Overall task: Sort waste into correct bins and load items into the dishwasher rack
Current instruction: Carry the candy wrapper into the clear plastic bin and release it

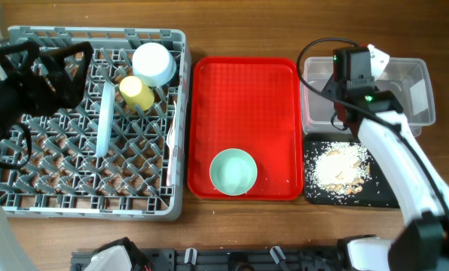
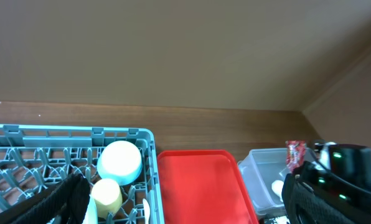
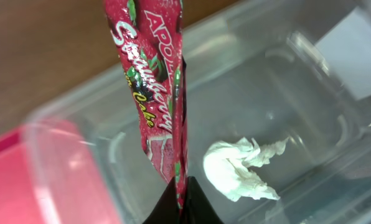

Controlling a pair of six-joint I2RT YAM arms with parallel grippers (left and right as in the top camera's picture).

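While your right fingers (image 3: 164, 214) pinch the red snack wrapper (image 3: 151, 81) over the clear tub (image 3: 310, 93), a tissue (image 3: 241, 168) lies inside. Your left fingers (image 2: 64, 202): open and empty.

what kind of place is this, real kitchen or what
Probably a staged dish-clearing test bench: a grey lattice plastic dishwasher rack, red plastic serving tray and clear rectangular plastic waste tub share one wooden table.

The rack (image 1: 89, 205) lay left, the serving tray (image 1: 243, 98) beside it holding a bowl (image 1: 233, 172) near; at right, the tub (image 1: 416, 90) with a tissue (image 3: 241, 169) sat behind the shallow tray (image 1: 315, 194).
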